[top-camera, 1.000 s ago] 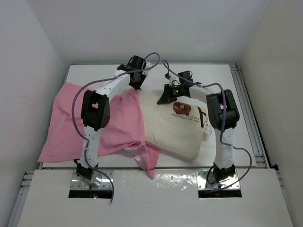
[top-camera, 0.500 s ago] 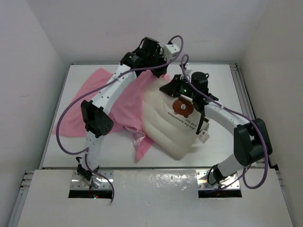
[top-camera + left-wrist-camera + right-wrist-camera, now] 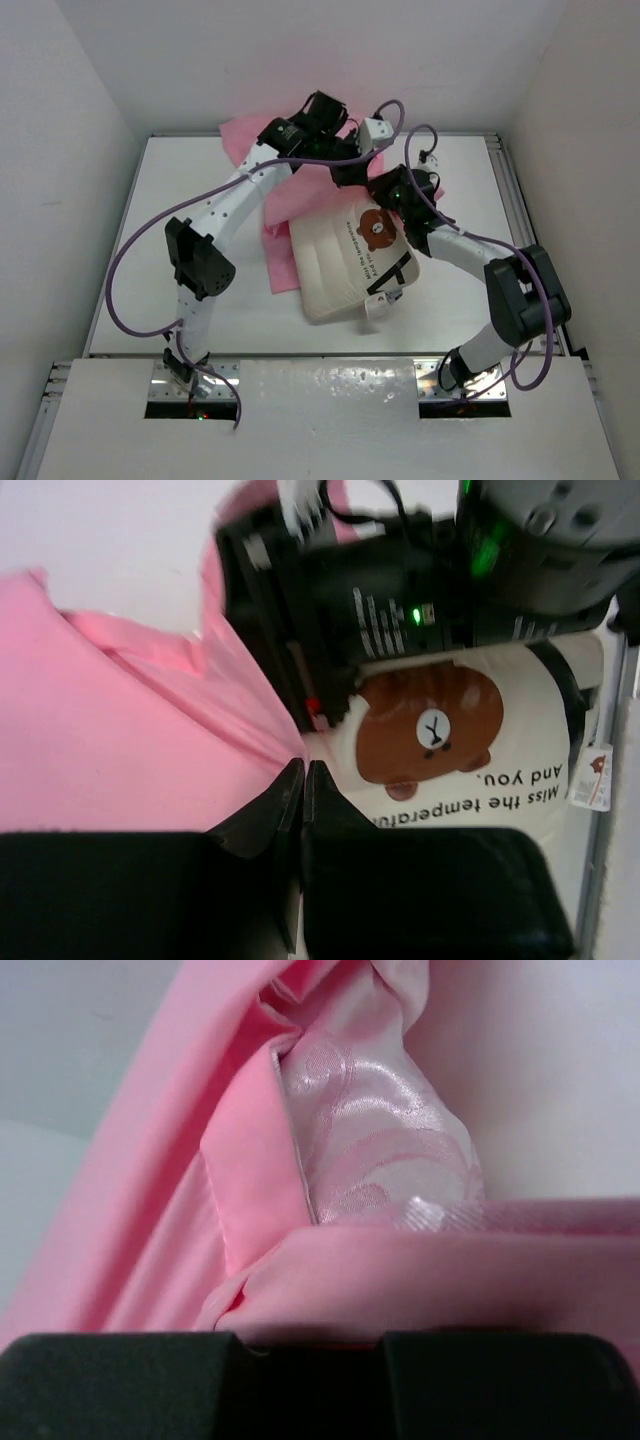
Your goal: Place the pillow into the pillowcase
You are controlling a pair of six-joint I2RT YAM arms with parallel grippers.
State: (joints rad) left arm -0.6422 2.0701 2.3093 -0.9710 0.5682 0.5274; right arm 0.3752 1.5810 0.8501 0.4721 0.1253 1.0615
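The large cream-white quilted pillow [image 3: 335,270] lies tilted near the middle of the white surface [image 3: 150,250]. Its brown bear print [image 3: 375,228] is toward the far end, where both arms meet. The thin, shiny pink pillowcase [image 3: 277,225] is bunched along the pillow's left side and runs up to the far edge of the surface. From above most of the pillow shows bare, so I judge the insertion barely begun. The mouth may sit over the far end only, but the arms hide that corner.

The left gripper [image 3: 302,780] is pinched tight on a fold of the pillowcase just beside the bear print. The right gripper [image 3: 310,1345] has pink satin draped across its 2 fingers, and I cannot tell whether it is clamped on the hem.

The pillow looks light, soft and bulky. Held by 1 corner it would likely sag and fold, so a deep bite into the padding along an end edge seems safer. The pillowcase is limp and slippery — best taken at the stitched hem of its opening, 1 gripper per side, to keep the mouth spread. A shallow pinch on that satin could slide out.
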